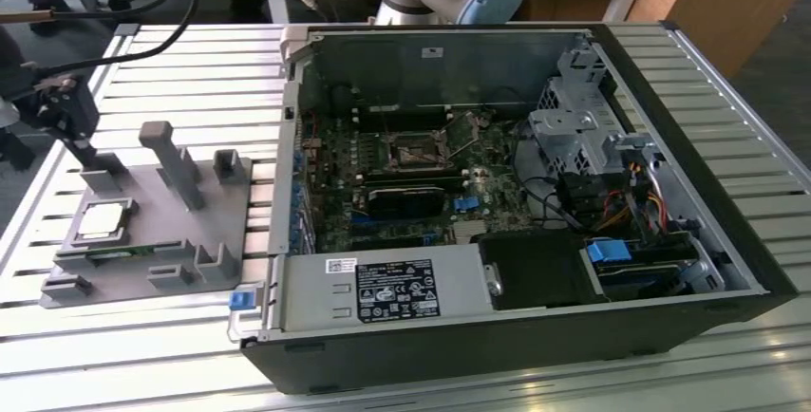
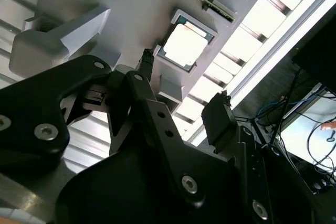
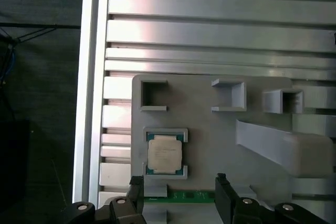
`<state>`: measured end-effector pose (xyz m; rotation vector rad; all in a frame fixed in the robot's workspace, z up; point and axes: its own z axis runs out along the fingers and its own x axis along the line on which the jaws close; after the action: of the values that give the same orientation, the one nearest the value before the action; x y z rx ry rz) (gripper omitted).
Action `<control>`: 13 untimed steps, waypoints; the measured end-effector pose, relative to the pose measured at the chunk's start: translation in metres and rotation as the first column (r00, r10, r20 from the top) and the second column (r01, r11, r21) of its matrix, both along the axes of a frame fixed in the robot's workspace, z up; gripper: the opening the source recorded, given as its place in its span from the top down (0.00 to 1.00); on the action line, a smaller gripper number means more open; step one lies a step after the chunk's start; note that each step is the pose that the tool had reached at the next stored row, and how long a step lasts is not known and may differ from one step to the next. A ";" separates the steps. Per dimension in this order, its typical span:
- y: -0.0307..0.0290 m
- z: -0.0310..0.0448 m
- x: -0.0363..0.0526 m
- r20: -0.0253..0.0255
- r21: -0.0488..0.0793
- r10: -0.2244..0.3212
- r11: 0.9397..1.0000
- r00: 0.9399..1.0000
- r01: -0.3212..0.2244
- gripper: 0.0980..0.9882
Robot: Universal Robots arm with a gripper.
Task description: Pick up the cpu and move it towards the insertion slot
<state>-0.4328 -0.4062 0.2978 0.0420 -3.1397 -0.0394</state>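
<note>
Gripper hanging over grey matte plastic fixture, black fingers standing apart, gripping nothing. Cpu, flat square with silvery top, sitting in fixture pocket, not yet lifted. Insertion slot, metal-framed square, lying well apart toward exterior view's right, inside open case. Judging: task barely beginning.
</note>
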 end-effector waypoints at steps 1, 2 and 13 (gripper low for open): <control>-0.0001 -0.0011 -0.0004 0.000 0.000 0.000 1.000 1.000 0.000 0.38; -0.0001 -0.0022 -0.0008 0.000 0.000 0.000 1.000 1.000 0.000 0.38; -0.0016 -0.0172 -0.0043 0.000 0.000 0.000 1.000 1.000 0.000 0.38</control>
<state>-0.4371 -0.4078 0.2805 0.0424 -3.1397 -0.0393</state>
